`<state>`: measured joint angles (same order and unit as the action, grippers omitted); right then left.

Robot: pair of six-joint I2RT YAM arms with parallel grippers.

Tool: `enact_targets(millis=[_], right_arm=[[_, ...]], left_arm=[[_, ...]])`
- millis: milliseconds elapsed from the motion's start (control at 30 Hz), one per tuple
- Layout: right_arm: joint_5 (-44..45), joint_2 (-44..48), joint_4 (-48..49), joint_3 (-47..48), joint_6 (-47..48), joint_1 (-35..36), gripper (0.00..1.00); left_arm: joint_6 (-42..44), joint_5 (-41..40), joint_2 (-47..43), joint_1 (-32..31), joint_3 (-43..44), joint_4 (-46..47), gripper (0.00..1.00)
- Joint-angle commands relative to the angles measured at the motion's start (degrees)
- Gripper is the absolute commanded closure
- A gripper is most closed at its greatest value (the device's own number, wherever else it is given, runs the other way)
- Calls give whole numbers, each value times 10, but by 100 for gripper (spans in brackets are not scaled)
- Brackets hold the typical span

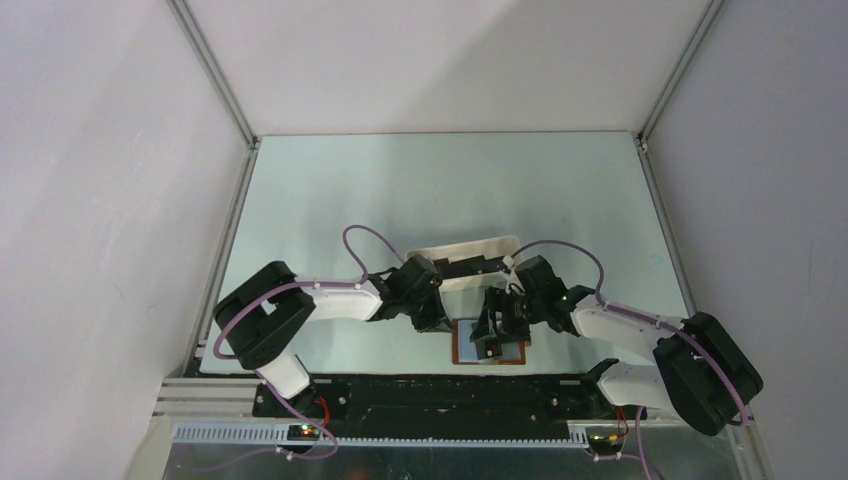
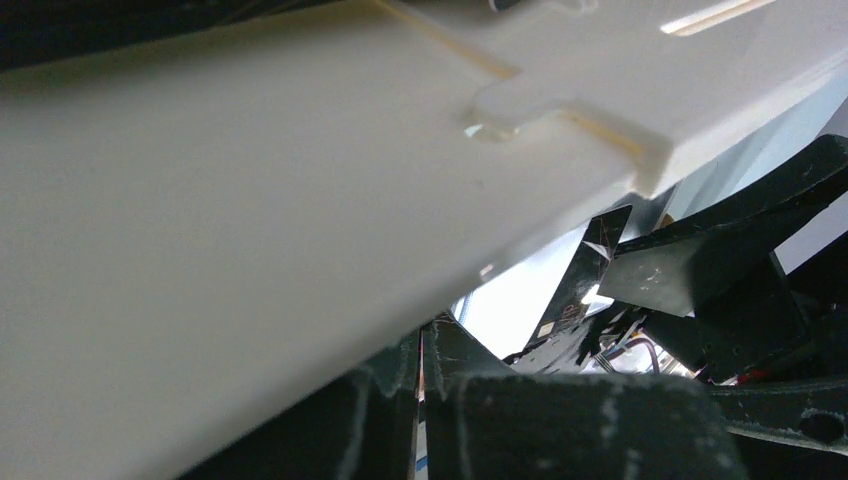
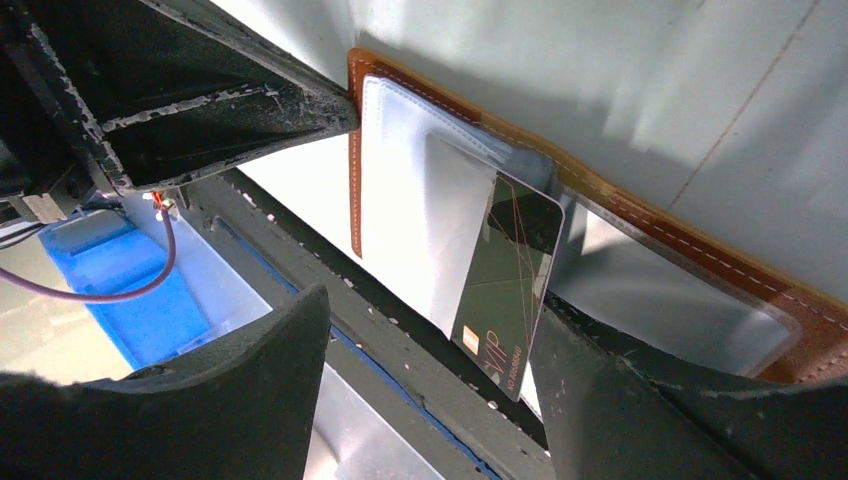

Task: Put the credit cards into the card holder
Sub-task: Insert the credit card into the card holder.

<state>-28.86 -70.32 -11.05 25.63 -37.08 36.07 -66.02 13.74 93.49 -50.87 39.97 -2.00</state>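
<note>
from the top, the two arms meet near the front of the table. the card holder lies open there, right in front of the white tray. the right gripper hangs over it and hides most of it, so only part of a dark card shows from up there.

the right wrist view is much closer. it shows the brown edge and the pale inside pockets of the holder, and one dark credit card lying slanted across it. the card's far end is at the middle of the holder, and its near end sticks out past the holder's edge. i cannot tell if the far end is tucked into a pocket. the right fingers stand wide apart with the card between them, not squeezing it.

the left gripper touches the holder's far corner with its tip. its fingers are closed tight together.

in the left wrist view the tray fills almost everything and looks blurry. only a thin bit of the card peeks out below it.
</note>
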Motion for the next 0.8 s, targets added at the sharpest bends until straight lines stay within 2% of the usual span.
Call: enact_targets(millis=[0, 367, 600, 767], right_arm=[[-5, -18, 2, -4, 8, 12, 25], [-63, -100, 33, 41, 28, 63, 23], [-64, -158, 18, 104, 44, 75, 22], [-20, -155, -18, 118, 38, 85, 21]], left_arm=[[5, -24, 4, -2, -12, -25, 100], [2, -21, 3, -2, -11, -22, 100], [-2, -19, -5, -3, -16, -20, 100], [-17, -22, -30, -2, -35, -17, 100]])
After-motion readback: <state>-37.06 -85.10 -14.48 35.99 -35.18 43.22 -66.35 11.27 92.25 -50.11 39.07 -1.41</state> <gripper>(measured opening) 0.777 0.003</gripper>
